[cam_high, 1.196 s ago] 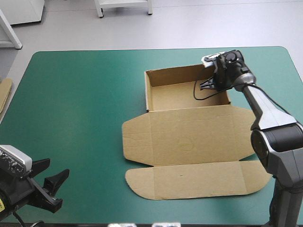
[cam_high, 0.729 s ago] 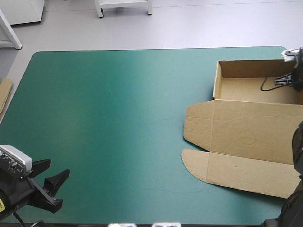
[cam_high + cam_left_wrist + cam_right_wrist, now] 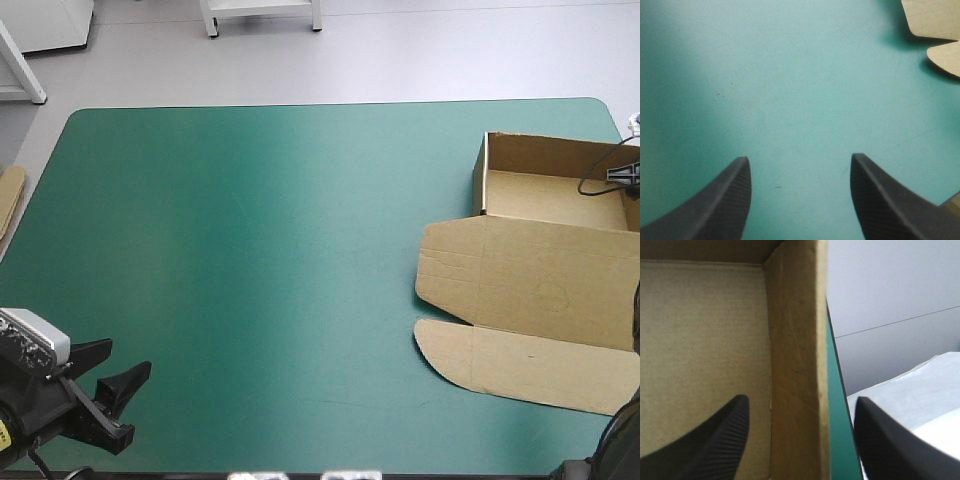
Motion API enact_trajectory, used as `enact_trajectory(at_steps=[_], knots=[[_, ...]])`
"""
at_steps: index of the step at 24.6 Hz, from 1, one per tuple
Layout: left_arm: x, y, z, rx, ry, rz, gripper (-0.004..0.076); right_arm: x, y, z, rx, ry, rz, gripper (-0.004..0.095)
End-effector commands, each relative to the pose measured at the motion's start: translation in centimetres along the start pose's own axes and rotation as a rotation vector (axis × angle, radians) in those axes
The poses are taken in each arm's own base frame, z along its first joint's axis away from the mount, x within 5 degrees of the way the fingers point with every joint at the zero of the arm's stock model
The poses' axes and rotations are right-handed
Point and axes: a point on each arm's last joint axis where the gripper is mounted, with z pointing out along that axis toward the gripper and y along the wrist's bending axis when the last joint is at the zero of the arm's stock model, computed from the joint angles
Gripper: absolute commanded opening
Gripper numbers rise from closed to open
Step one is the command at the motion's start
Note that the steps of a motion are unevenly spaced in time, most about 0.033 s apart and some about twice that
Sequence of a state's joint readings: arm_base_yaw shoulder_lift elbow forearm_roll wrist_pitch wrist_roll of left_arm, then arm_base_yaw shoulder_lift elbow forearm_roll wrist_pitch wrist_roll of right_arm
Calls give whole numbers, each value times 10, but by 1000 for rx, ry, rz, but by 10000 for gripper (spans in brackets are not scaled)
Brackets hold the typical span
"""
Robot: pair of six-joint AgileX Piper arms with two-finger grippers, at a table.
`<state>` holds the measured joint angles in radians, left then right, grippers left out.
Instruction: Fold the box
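Observation:
The brown box (image 3: 540, 290) lies at the table's right edge as an open tray with its lid and flaps flat toward the front. My right gripper (image 3: 625, 173) is at the tray's right wall, mostly out of the high view. In the right wrist view that gripper (image 3: 801, 399) is open, its fingers apart on either side of the upright wall (image 3: 795, 340) and clear of it. My left gripper (image 3: 125, 360) hovers open and empty at the front left corner, far from the box. In the left wrist view, the gripper (image 3: 799, 158) has only the box's flap tips (image 3: 935, 20) far ahead.
An edge of more brown board (image 3: 8, 195) shows at the table's left edge. The teal-green cover (image 3: 250, 250) stretches bare between the left gripper and the box. The box's right side reaches the table's right edge.
The box has slid from the table's middle to its right edge, drawn by the right gripper at its wall. That gripper, shut earlier, now stands open. The left arm has barely moved.

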<state>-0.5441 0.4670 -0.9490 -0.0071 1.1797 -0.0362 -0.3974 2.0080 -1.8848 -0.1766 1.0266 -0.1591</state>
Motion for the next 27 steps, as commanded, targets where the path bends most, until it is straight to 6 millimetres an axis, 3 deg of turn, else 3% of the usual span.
enact_trajectory(at_steps=[1, 3, 6, 7, 11, 15, 18, 22, 27], knots=[[-11, -2, -3, 20, -77, -5, 423, -10, -12, -38, 36, -133, 31, 709], [-13, -1, -4, 14, -97, 4, 423, -13, -12, -65, 24, -208, 28, 692], [-18, 1, -5, -11, -154, 32, 423, -6, -9, -126, -71, -308, 56, 675], [-20, 2, -5, -24, -174, 38, 423, -1, -3, -151, -162, -352, 66, 656], [-21, 5, -5, -60, -183, 59, 423, 15, 25, -206, -391, -449, -1, 552], [-21, 9, -5, -108, -182, 83, 423, 45, 66, -250, -522, -518, -124, 455], [-21, 9, -5, -112, -182, 86, 423, 71, 88, -269, -571, -554, -167, 448], [-22, 10, -5, -117, -195, 63, 423, 156, 108, -306, -654, -702, -217, 448], [-21, 10, -1, -116, -202, 69, 423, 239, 116, -300, -761, -786, -261, 426]])
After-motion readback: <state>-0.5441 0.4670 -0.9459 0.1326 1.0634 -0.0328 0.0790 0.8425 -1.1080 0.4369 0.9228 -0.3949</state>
